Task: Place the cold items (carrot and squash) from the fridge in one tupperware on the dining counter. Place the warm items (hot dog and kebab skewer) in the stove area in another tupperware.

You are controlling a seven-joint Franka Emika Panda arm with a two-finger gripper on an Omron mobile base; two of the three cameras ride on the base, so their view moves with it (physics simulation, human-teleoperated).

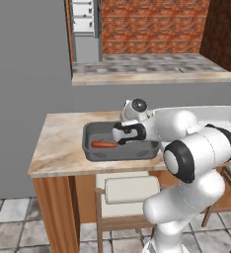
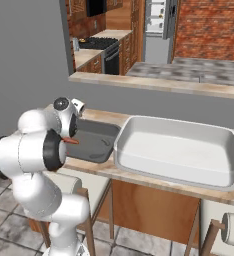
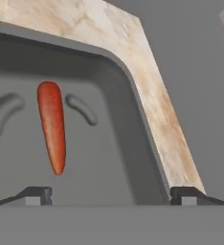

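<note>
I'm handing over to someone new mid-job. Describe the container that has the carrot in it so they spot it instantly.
Find the marble-topped dining counter with stools beneath it. Two tubs sit side by side on it; the one you want is the dark grey tupperware at the counter's end, under the robot's pincer. Its neighbour, the white tupperware, is larger and holds nothing, while this one holds an orange carrot.

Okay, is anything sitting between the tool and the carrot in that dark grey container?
Nothing visible does. The orange carrot lies alone on the floor of the dark grey tupperware, and the tool hangs open just above it, its dark fingertips spread apart with bare container floor between them and the carrot.
</note>
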